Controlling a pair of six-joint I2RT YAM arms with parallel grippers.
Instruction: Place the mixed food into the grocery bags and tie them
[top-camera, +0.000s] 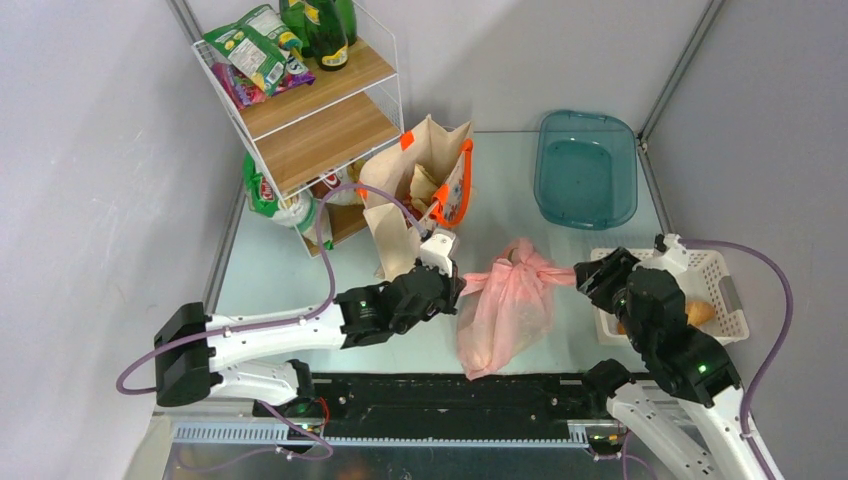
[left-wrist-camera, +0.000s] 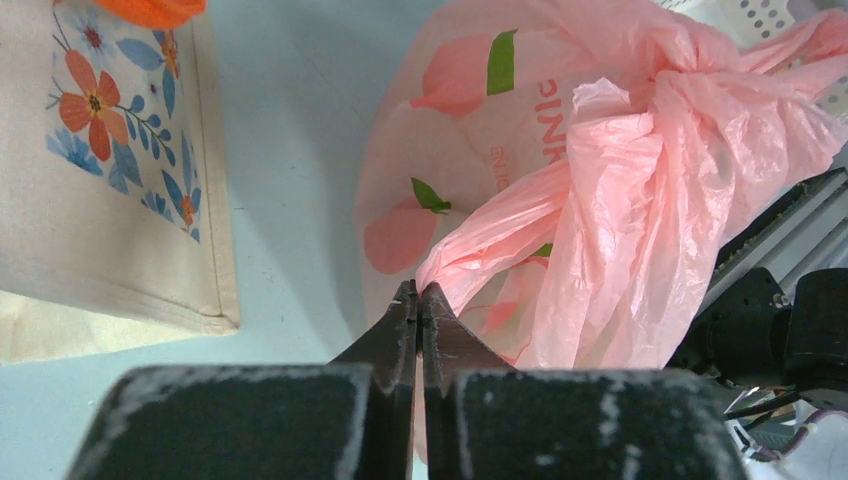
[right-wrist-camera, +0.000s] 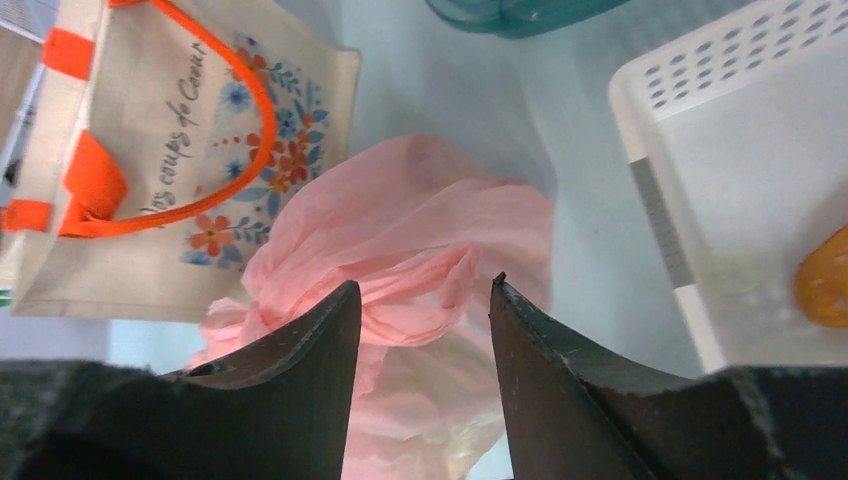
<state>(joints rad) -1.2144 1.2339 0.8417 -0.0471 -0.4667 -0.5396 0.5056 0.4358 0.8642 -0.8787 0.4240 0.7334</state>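
While the left jaws are pressing fully together on a twisted strand of the pink bag (left-wrist-camera: 620, 200), pinching its handle just past their tips, the right jaws are standing apart with nothing between them, the pink plastic showing beyond the gap. From above, the other handle strand is reaching right up to the right jaws, but I cannot tell whether it is touching them.

Between the two arms the handles are meeting in a bunched knot (top-camera: 525, 262) over the bag's mouth. The bag is lying slumped on the table (top-camera: 280, 270), with something pale bulging at its near end that I cannot make out.

Just behind the left arm the beige tote (top-camera: 400, 235) is standing open with its orange handles (right-wrist-camera: 92, 178) untied. A tan shape is showing in its mouth, too unclear to name. To the right, a bread roll (top-camera: 700, 313) is sitting in the white basket (top-camera: 712, 268), well apart from either bag.

I am judging the pink bag's tie as nearly or wholly done, perhaps needing one last tightening pull. As I am reading it, the roll is waiting to be bagged and the tote is waiting to be tied.
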